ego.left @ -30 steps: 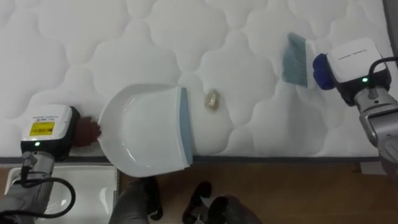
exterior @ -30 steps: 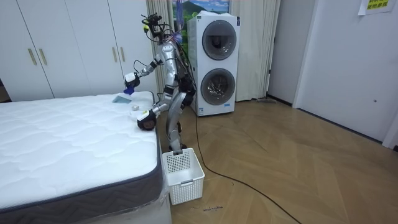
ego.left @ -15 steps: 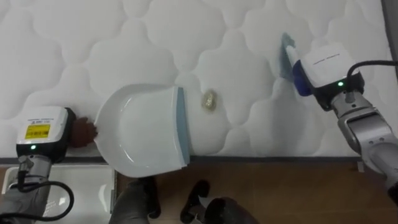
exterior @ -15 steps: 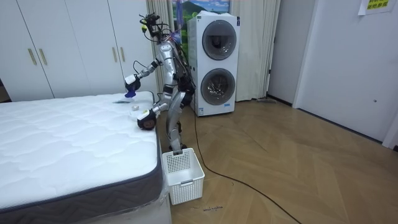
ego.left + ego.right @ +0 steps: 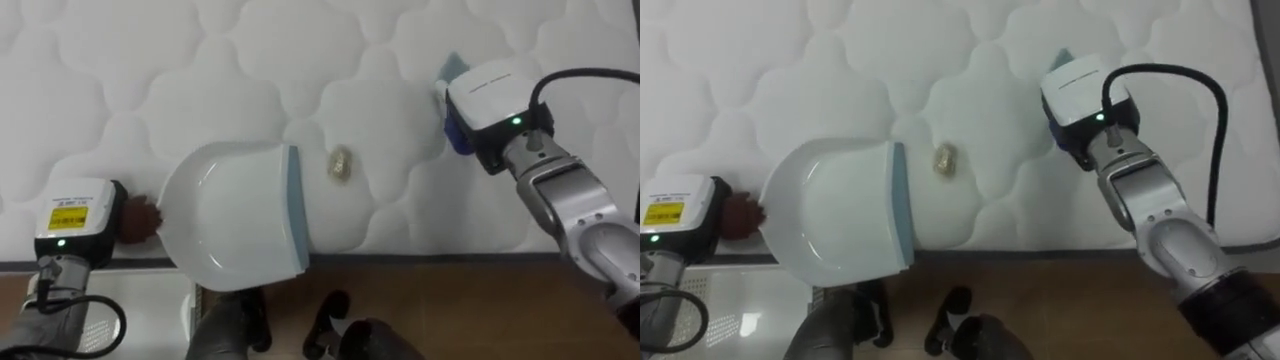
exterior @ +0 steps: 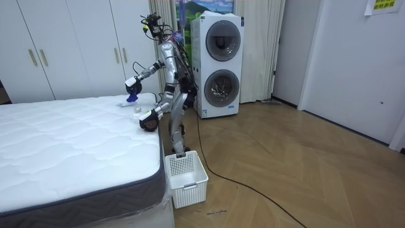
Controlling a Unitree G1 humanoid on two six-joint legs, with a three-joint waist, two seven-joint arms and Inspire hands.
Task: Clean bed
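Note:
A white dustpan [image 5: 240,215] with a blue-grey lip lies flat on the quilted white mattress [image 5: 180,70], close to the bed's near edge. My left hand [image 5: 133,218] is at the pan's left end, shut on its handle. A small yellowish crumpled scrap [image 5: 341,165] lies just right of the lip, apart from it. To the scrap's right, my right hand [image 5: 492,100] is shut on a blue brush [image 5: 452,68]. Just the tip of the brush shows past the hand, low over the mattress.
I stand at the bed's corner. The mattress edge [image 5: 450,258] runs along the bottom, with wooden floor below. A white slatted basket [image 6: 185,178] stands on the floor by my feet. Stacked washing machines [image 6: 217,63] stand behind me, and wardrobe doors [image 6: 69,50] behind the bed.
My right hand has swung left and lower toward the scrap, turning so the brush is now mostly hidden behind it. The dustpan, the scrap and my left hand have stayed put.

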